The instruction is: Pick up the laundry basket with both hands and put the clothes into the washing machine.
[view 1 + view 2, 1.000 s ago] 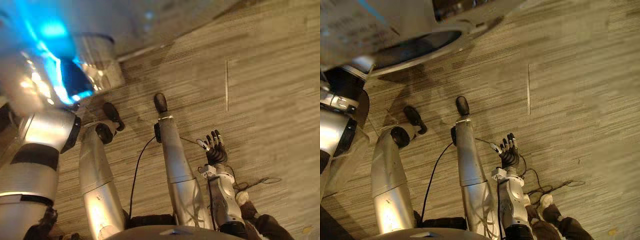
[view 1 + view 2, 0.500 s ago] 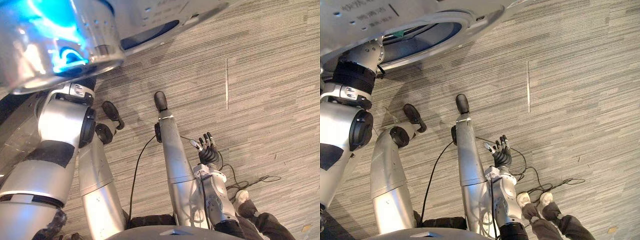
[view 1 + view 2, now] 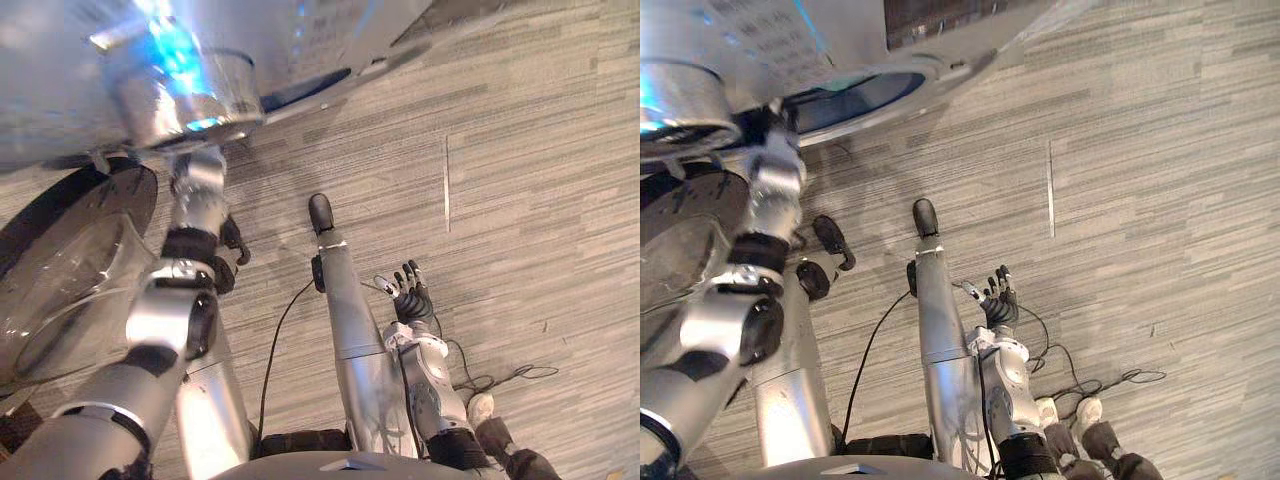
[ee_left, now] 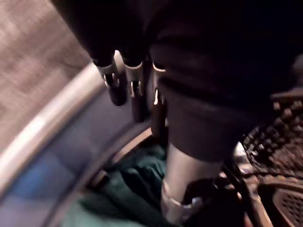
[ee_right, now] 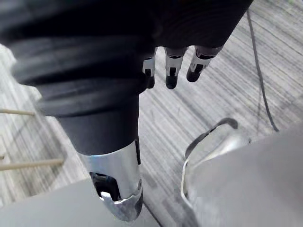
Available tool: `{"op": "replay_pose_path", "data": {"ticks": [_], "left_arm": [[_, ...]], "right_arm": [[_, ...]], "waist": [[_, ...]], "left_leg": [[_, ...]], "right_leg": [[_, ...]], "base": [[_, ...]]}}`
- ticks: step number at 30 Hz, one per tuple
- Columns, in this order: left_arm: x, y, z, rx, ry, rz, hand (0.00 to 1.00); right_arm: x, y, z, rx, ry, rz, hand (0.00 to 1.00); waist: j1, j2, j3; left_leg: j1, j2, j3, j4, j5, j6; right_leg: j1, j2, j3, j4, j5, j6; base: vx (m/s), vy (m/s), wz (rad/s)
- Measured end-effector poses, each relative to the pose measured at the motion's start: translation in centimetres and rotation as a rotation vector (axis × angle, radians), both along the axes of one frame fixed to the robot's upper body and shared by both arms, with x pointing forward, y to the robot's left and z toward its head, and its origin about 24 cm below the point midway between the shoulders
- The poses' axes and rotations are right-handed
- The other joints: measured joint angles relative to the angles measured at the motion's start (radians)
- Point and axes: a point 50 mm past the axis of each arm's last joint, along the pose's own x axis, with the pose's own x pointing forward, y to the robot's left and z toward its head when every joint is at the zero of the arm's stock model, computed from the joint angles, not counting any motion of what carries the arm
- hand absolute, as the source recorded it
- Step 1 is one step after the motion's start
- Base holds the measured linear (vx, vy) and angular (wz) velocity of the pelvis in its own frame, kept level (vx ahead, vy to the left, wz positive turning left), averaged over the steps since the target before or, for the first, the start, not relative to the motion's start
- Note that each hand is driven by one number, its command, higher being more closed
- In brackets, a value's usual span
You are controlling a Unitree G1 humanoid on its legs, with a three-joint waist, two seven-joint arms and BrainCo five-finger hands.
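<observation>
The left arm has moved down and sideways and now reaches toward the opening of the washing machine (image 3: pixel 330 30). The machine's round glass door (image 3: pixel 70 270) now shows open at the robot's left.

In the eye views the left hand is lost in blur and blue glare at the opening. The left wrist view shows the left hand (image 4: pixel 137 94) over the curved rim (image 4: pixel 47 127), fingers straight in a row and gripping nothing. Green clothes (image 4: pixel 128 189) lie inside, just past the fingertips. A dark mesh surface (image 4: pixel 274 137) at the edge cannot be identified.

The right hand (image 3: pixel 410 297) remains low over the carpeted floor (image 3: pixel 540 200), fingers (image 5: pixel 171 75) straight and slightly spread, empty. A person's shoes (image 3: pixel 1085 408) are cut off nearby.
</observation>
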Motion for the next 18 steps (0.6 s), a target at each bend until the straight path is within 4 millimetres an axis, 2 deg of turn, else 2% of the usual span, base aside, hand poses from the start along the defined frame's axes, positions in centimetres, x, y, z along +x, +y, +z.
{"op": "replay_pose_path", "data": {"ticks": [1, 2, 4, 7, 9, 13, 15, 17, 18], "left_arm": [[-0.3, -0.1, -1.1, -0.002, 0.027, -0.005, 0.0], [-1.3, -0.6, -4.0, -0.019, 0.102, -0.013, 0.0], [-2.8, -0.5, -7.4, -0.044, 0.198, 0.001, 0.0], [-3.2, 0.3, -8.0, -0.039, 0.216, 0.025, 0.0], [-2.9, 1.3, -7.2, -0.02, 0.188, 0.046, 0.0], [-2.9, 1.1, -7.3, -0.041, 0.201, 0.049, 0.0], [-3.8, 1.2, -9.1, -0.067, 0.261, 0.059, 0.0], [-4.1, 1.0, -9.7, -0.064, 0.281, 0.044, 0.0], [-4.8, 0.5, -10.8, -0.003, 0.313, 0.004, 0.0]], "right_arm": [[0.1, 0.1, 0.0, 0.001, 0.0, 0.004, 0.0], [0.2, 0.5, -0.1, 0.013, 0.002, 0.005, 0.0], [0.3, 1.1, -0.3, 0.035, 0.011, 0.008, 0.0], [0.5, 1.5, -0.1, 0.049, 0.008, 0.005, 0.0], [0.5, 1.5, -0.1, 0.05, 0.006, 0.003, 0.0], [0.3, 1.4, -0.3, 0.05, 0.015, 0.0, 0.0], [0.0, 1.4, -0.8, 0.05, 0.033, -0.002, 0.0], [-0.1, 1.2, -1.2, 0.05, 0.051, -0.007, 0.0], [-0.3, 1.1, -1.7, 0.05, 0.078, -0.009, 0.0]], "waist": [[0.0, 0.0, 0.0], [0.001, 0.0, -0.002], [0.015, 0.002, -0.005], [0.038, 0.001, -0.008], [0.036, 0.002, -0.013], [0.02, 0.004, -0.064], [0.015, 0.007, -0.119], [0.02, 0.007, -0.119], [0.025, 0.008, -0.119]], "left_leg": [[0.026, -0.008, 0.002, -0.031, 0.011, -0.002], [0.083, -0.023, 0.012, -0.099, 0.037, -0.004], [0.156, -0.039, 0.013, -0.18, 0.074, -0.013], [0.221, -0.046, 0.022, -0.23, 0.089, -0.02], [0.261, -0.046, 0.034, -0.25, 0.087, -0.023], [0.307, -0.041, 0.063, -0.261, 0.064, -0.026], [0.313, -0.037, 0.074, -0.259, 0.049, -0.027], [0.345, -0.037, 0.074, -0.262, 0.048, -0.026], [0.379, -0.04, 0.074, -0.27, 0.048, -0.026]], "right_leg": [[0.027, -0.007, -0.003, -0.027, 0.007, -0.005], [0.083, -0.02, -0.011, -0.086, 0.025, -0.009], [0.157, -0.031, -0.021, -0.154, 0.044, -0.02], [0.218, -0.034, -0.022, -0.206, 0.055, -0.029], [0.257, -0.034, -0.015, -0.233, 0.058, -0.029], [0.309, -0.031, 0.012, -0.291, 0.072, -0.023], [0.319, -0.029, 0.027, -0.314, 0.075, -0.02], [0.354, -0.029, 0.025, -0.32, 0.076, -0.02], [0.385, -0.032, 0.018, -0.321, 0.076, -0.02]], "base": [[0.11, -0.021, 0.29], [0.12, -0.029, 0.29], [0.14, -0.038, 0.21], [0.12, -0.036, 0.03], [0.11, -0.022, -0.09], [0.09, 0.016, -0.22], [0.09, 0.018, -0.23], [0.09, -0.009, -0.01], [0.07, -0.022, 0.07]]}}
